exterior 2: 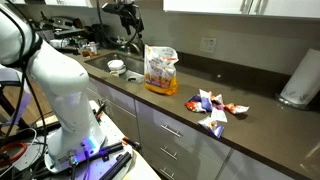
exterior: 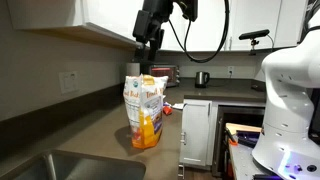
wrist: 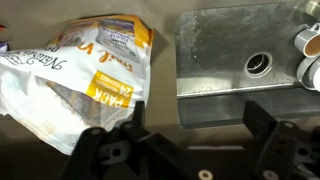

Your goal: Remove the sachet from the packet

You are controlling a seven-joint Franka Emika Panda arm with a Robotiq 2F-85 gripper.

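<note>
The packet (exterior: 145, 110) stands upright on the dark counter, white above and orange-yellow below; it also shows in the other exterior view (exterior 2: 160, 68). In the wrist view the packet (wrist: 80, 75) fills the left half. My gripper (exterior: 150, 45) hangs above the packet's top, apart from it. In the wrist view my gripper (wrist: 195, 130) has its fingers wide open with nothing between them. Several small colourful sachets (exterior 2: 212, 108) lie loose on the counter beside the packet. Whether a sachet is inside the packet cannot be seen.
A steel sink (wrist: 235, 50) lies next to the packet, also seen in an exterior view (exterior: 60, 165). A white paper-towel roll (exterior 2: 300, 80) stands at the counter's far end. A small white dish (exterior 2: 117, 67) sits in the sink. Wall cabinets hang above.
</note>
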